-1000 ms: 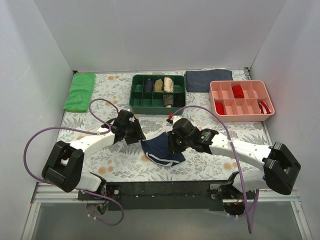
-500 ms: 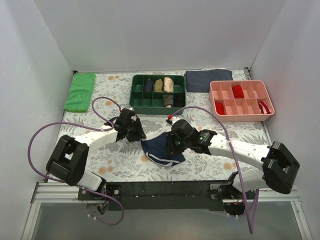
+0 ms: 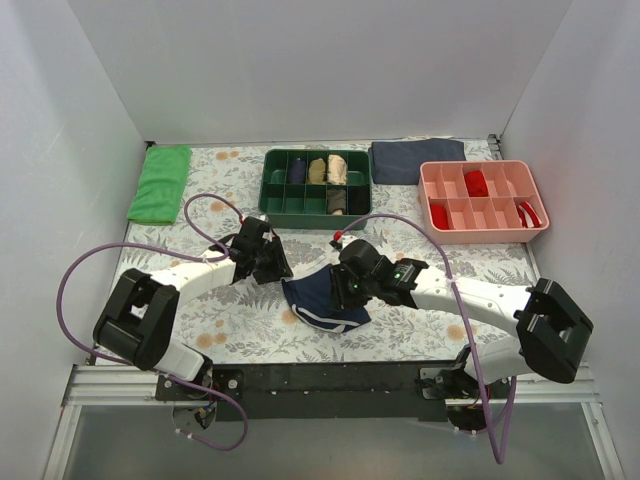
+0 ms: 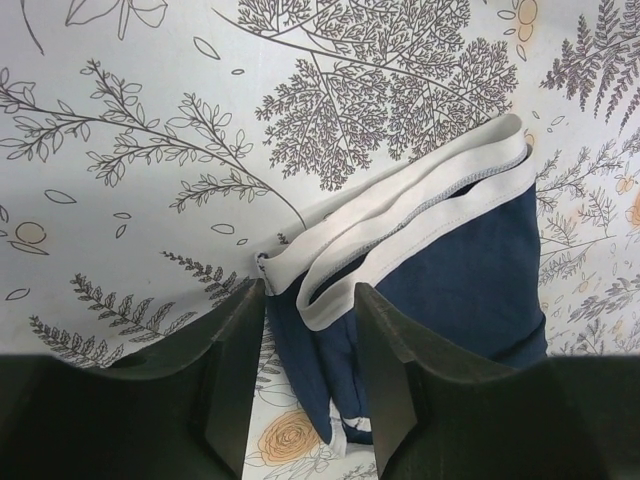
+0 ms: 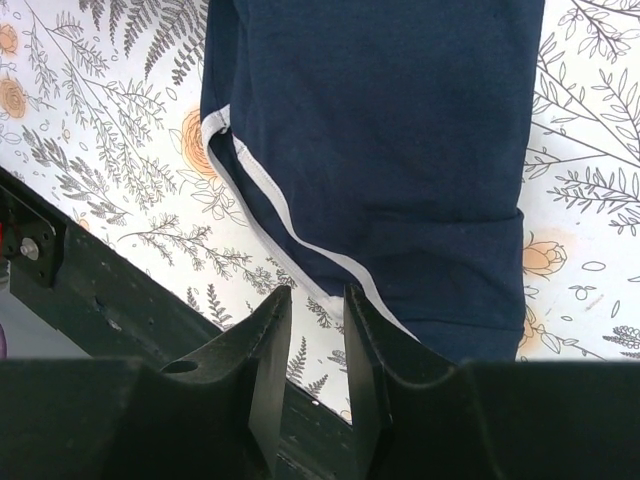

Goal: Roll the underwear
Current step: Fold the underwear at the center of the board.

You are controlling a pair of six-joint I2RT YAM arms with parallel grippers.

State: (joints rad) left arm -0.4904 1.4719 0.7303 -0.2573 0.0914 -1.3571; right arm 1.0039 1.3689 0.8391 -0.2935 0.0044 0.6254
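Observation:
The underwear (image 3: 325, 298), navy blue with white piping, lies folded on the flower-print table between my two arms. My left gripper (image 3: 280, 270) is at its far-left corner. In the left wrist view the left gripper (image 4: 310, 300) is open, its fingers on either side of the white waistband corner of the underwear (image 4: 470, 270). My right gripper (image 3: 345, 290) hangs over the garment's right part. In the right wrist view the right gripper (image 5: 318, 300) stands narrowly open at the near edge of the underwear (image 5: 400, 130), by the white leg piping, with bare table in the gap.
A green divided tray (image 3: 268, 205) with rolled garments stands at the back centre. A pink divided tray (image 3: 483, 235) with red items is at the back right. A dark grey-blue folded cloth (image 3: 415, 160) and a green cloth (image 3: 160, 183) lie along the back. The black front rail (image 5: 100, 290) is close.
My left arm has swung a little away from me and to the right, bringing its gripper to the underwear's corner. The right gripper has shifted slightly left. The underwear has kept its shape.

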